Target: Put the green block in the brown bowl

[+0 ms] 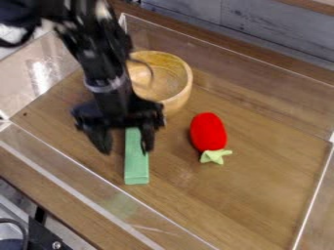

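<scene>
The green block (136,166) lies flat on the wooden table, a long light-green bar pointing toward the camera, its far end partly covered by my gripper. My gripper (124,140) hangs open right over that far end, one finger (101,138) to the left of the bar and the other (147,137) at its right side. Nothing is gripped. Behind the arm stands the brown bowl (171,84), round and wooden, its left part hidden by the arm.
A red strawberry-like toy (208,133) with a green leaf lies to the right of the block. A clear raised rim (78,200) runs around the table's front and left edges.
</scene>
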Controlling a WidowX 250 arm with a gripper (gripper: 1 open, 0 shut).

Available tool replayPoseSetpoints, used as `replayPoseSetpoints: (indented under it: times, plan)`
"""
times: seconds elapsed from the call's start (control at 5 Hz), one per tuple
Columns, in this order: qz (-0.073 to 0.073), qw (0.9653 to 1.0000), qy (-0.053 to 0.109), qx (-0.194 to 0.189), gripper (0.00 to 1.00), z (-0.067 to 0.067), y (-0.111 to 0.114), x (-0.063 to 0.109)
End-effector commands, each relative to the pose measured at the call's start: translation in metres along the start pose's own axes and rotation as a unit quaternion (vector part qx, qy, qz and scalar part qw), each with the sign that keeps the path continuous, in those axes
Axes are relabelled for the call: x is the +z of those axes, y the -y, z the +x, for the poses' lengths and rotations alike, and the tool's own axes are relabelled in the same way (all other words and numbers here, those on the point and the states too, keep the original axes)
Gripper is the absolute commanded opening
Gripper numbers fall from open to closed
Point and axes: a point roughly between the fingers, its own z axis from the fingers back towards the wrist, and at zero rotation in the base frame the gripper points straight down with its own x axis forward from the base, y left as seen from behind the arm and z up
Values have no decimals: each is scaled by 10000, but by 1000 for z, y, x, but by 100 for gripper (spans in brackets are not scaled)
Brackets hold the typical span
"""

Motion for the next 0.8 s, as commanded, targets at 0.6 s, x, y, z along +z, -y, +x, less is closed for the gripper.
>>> replayPoseSetpoints:
  times: [0.6]
  plan:
    - [-258, 9994, 169, 140, 0, 34, 4, 48]
